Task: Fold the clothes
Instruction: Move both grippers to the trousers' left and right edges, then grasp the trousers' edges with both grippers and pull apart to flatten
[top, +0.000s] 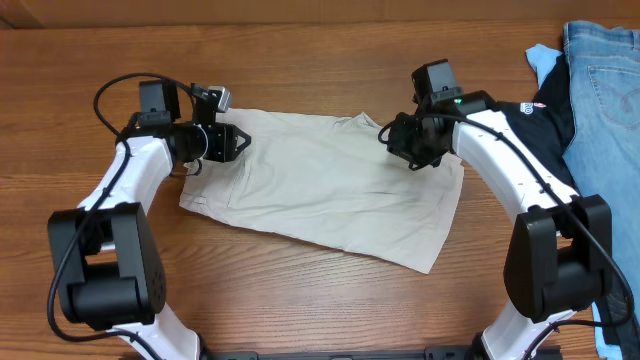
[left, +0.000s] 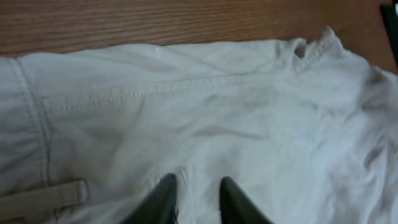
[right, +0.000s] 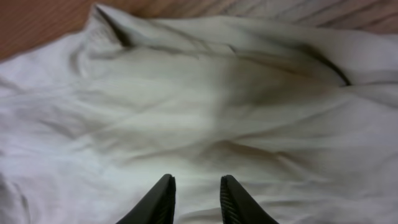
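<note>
The clothes are one light beige garment (top: 330, 190) lying spread flat on the wooden table, with seams and a belt loop (left: 43, 198) showing in the left wrist view. My left gripper (top: 240, 141) is over the garment's upper left edge; its fingers (left: 198, 190) are apart, low over the fabric (left: 205, 112), with nothing held. My right gripper (top: 392, 140) is over the garment's upper right part near the top edge; its fingers (right: 198, 186) are apart over wrinkled fabric (right: 217, 106), with nothing held.
Blue denim jeans (top: 605, 90) and a black shirt with a white logo (top: 548, 120) lie at the table's right edge, partly under my right arm. Bare wood table (top: 300, 60) runs behind and in front of the garment.
</note>
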